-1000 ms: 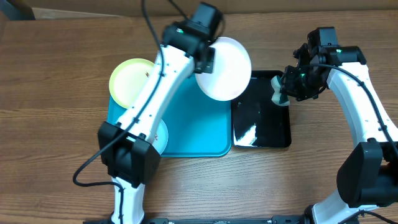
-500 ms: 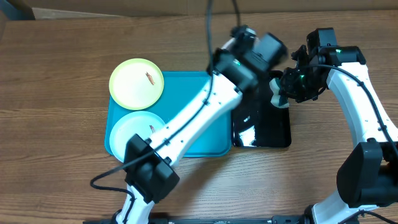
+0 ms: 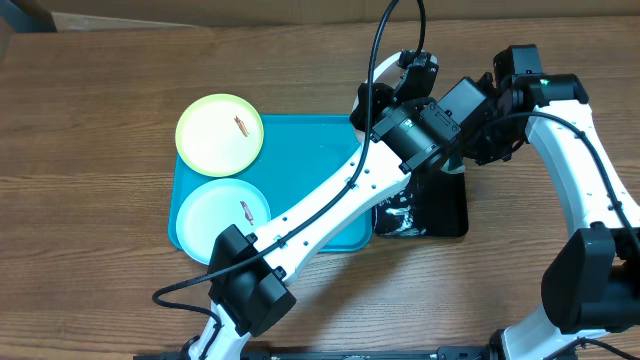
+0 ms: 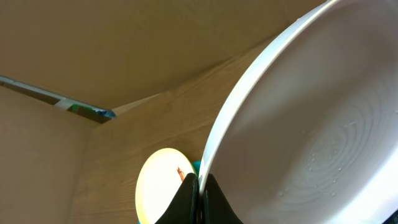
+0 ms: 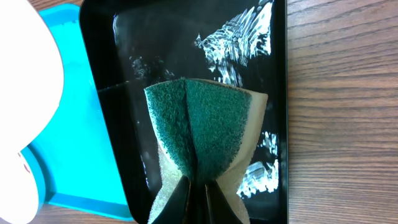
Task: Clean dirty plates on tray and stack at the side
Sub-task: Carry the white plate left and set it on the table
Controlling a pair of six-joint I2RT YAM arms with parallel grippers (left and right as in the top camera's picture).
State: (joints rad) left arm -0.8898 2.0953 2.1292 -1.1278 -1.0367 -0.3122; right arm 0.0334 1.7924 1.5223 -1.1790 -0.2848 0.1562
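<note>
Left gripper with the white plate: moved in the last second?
Yes. In the overhead view the left gripper, shut on the white plate, has swung right, from the turquoise tray's back edge to about its back right corner.

White arm shells (image 3: 330,205), black joints (image 3: 250,285), thin black cables (image 3: 178,287)

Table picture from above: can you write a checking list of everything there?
Surface: brown wooden table.
Job's things: yellow-green plate and pale blue plate on blue tray, each smeared; white plate held up.
Clutter: black tray with wet-looking streaks; green sponge above it.
Jaws: left jaws shut on white plate's rim; right jaws shut on sponge.
Cables: black cable loops high over the table.
Surroundings: tan board behind table.
</note>
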